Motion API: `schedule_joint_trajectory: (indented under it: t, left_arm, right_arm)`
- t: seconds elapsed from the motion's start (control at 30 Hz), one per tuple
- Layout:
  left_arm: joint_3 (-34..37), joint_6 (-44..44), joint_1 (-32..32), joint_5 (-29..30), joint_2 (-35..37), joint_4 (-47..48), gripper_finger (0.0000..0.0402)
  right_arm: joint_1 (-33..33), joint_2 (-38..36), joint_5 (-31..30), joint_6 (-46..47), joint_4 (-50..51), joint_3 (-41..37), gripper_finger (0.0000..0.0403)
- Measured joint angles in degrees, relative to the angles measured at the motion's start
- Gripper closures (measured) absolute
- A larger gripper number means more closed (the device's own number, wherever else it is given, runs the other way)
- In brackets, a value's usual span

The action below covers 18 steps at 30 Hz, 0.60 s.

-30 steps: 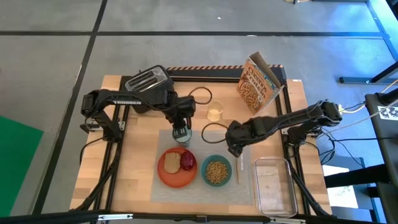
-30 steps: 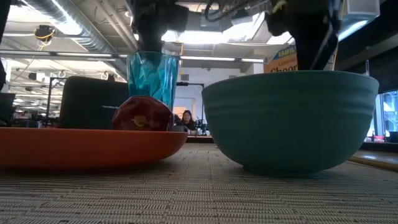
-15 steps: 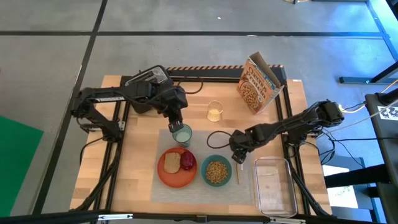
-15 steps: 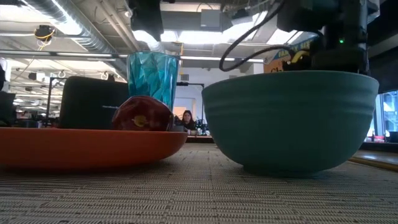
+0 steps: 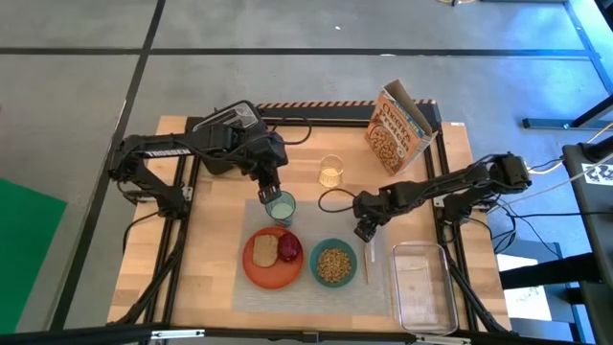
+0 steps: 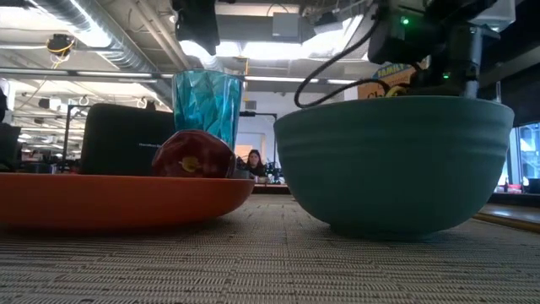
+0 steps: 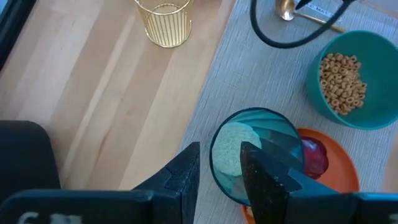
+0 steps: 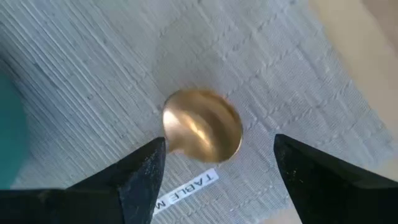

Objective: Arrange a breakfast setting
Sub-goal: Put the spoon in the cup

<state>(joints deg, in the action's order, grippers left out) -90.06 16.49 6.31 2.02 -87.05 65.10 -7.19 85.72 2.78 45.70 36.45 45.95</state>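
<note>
Both tools released, hovering over the grey placemat [image 5: 251, 295].
My right tool [image 5: 365, 231] hangs spread above the gold spoon's [image 8: 202, 134] bowl, right of the teal bowl [image 5: 332, 263]; my left tool [image 7: 219, 163], fingers apart, sits behind the green cup [image 5: 280, 205] by the orange plate [image 5: 261, 273].

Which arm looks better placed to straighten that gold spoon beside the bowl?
Probably the right. Its gripper hangs open directly over the gold spoon on the grey placemat. The left gripper is across the mat, beside the green cup.
</note>
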Motion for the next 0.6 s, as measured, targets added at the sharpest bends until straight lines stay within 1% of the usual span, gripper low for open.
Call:
schedule_joint_trajectory:
  t: [0.1,0.23,0.4,0.5,0.6]
  left_arm:
    - [0.00,-0.04,0.00,0.00,-0.01,0.46,0.0292]
    - [0.00,-0.07,0.00,0.02,-0.02,0.46,0.0292]
    - [0.00,-0.09,0.00,0.23,-0.02,0.46,0.0292]
    - [0.00,-0.09,0.00,0.33,-0.02,0.46,0.0292]
    - [0.00,-0.11,0.00,0.33,-0.02,0.44,0.0292]
  right_arm:
    - [1.51,-0.13,1.31,-1.33,-1.14,0.00,0.0116]
    - [2.21,0.48,1.38,-2.59,-2.20,-0.04,0.0116]
    - [2.37,0.50,2.41,-1.26,-7.03,-2.79,0.0121]
    - [2.36,0.50,2.39,-0.69,-6.76,-4.19,0.0143]
    - [2.37,0.46,2.23,-0.51,-7.03,-4.88,0.0179]
